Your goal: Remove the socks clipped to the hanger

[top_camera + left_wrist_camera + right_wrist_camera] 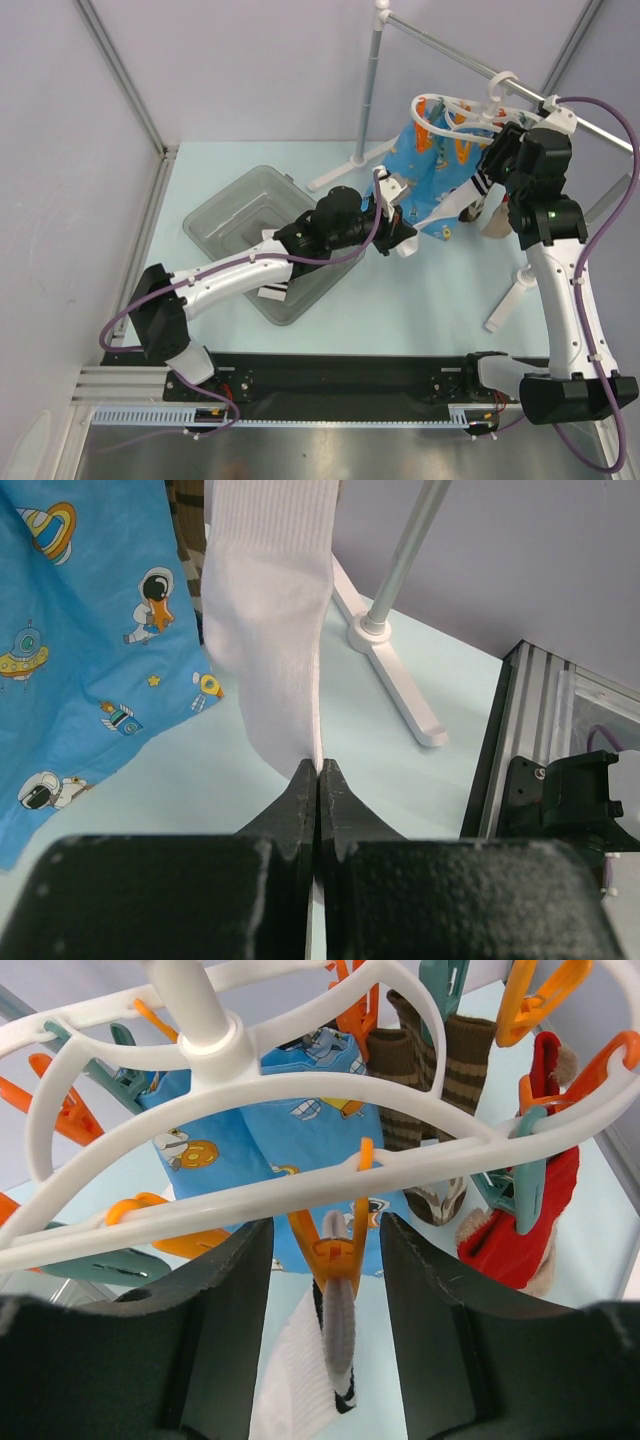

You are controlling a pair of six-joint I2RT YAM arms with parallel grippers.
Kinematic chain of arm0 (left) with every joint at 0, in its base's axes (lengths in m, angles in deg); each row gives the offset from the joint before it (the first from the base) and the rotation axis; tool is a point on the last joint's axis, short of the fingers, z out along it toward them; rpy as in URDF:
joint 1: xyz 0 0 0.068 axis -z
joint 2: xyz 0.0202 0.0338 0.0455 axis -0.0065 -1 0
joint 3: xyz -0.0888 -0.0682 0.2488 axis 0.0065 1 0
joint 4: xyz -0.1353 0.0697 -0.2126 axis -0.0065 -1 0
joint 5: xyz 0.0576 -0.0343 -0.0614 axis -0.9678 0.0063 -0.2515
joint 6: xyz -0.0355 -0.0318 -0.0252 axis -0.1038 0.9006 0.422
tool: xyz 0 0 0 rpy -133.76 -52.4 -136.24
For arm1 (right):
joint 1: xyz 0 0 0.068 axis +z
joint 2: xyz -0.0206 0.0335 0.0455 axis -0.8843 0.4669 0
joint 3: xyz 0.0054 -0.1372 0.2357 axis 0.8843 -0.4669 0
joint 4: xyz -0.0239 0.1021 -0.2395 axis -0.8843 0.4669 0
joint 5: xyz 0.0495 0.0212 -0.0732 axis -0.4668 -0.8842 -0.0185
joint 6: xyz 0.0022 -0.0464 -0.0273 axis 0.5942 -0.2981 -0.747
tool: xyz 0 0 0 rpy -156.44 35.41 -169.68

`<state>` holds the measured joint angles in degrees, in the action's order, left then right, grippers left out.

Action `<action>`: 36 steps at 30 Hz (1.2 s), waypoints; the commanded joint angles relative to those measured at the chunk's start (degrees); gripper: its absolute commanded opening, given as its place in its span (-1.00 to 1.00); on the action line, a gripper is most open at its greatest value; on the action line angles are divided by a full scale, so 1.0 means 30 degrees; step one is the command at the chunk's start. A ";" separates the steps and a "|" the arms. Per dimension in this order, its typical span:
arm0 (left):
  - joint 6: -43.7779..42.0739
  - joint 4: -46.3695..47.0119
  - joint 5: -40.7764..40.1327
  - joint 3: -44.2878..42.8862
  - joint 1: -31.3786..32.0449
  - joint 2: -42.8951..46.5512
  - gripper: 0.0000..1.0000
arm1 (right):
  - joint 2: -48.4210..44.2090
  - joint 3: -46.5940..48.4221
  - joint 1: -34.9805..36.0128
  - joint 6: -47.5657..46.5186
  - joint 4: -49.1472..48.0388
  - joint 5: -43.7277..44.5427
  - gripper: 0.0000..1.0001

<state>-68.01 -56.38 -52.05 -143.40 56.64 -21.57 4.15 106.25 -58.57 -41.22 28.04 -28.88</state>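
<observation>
Left jaws were pinched shut on the lower end of a white sock (pixel 270 600), which stretched up from them. Its cuff hung from an orange clip (pixel 335 1255) on the white hanger (pixel 300 1090). The right jaws stood apart, one on each side of that clip, with a gap showing on both sides. A blue printed cloth (pixel 290 1130), a brown striped sock (pixel 440 1060) and a red sock (pixel 535 1210) also hung from the hanger, above the pale surface (pixel 400 290).

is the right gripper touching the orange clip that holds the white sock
No, the right gripper straddles the orange clip with a gap on each side.
</observation>
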 commanded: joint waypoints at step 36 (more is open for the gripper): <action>0.1184 -0.1358 -0.2480 0.1002 0.0478 0.1555 -1.00 | -0.1782 -0.1460 -0.0730 0.1463 -0.2526 -0.1796 -1.00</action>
<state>-65.83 -60.81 -58.50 -140.54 57.80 -17.16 0.07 102.06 -60.41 -38.42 23.60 -31.76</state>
